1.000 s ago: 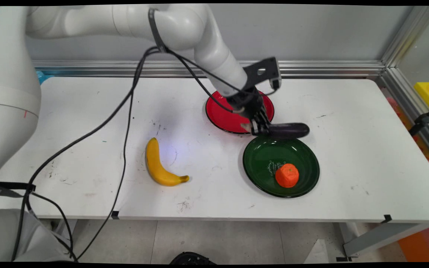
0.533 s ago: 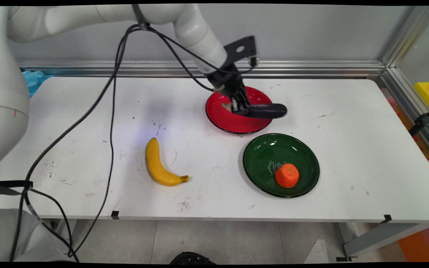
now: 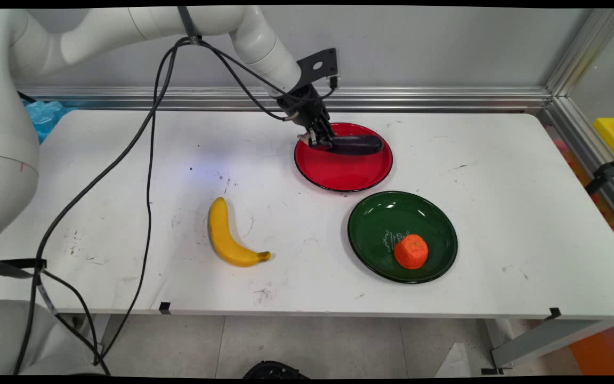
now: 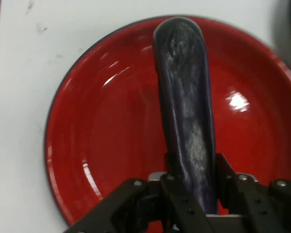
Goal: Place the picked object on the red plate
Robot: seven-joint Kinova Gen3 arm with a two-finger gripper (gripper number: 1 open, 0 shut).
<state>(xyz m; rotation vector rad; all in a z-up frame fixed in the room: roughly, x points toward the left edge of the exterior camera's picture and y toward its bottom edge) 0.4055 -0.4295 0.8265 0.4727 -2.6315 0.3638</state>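
My gripper (image 3: pixel 322 140) is shut on one end of a dark purple eggplant (image 3: pixel 355 144), which sticks out to the right over the far part of the red plate (image 3: pixel 341 173). In the hand view the eggplant (image 4: pixel 186 107) runs up from between my fingers (image 4: pixel 177 194), with the red plate (image 4: pixel 102 131) filling the space beneath it. Whether the eggplant touches the plate I cannot tell.
A green plate (image 3: pixel 379 226) with an orange fruit (image 3: pixel 411 252) in it stands near the front, right of centre. A yellow banana (image 3: pixel 226 236) lies on the white table (image 3: pixel 499 213) to the left of it. Black cables hang from the arm across the table's left side.
The gripper has carried the eggplant from the gap between the two plates back and to the left, and it is now over the far part of the red plate.
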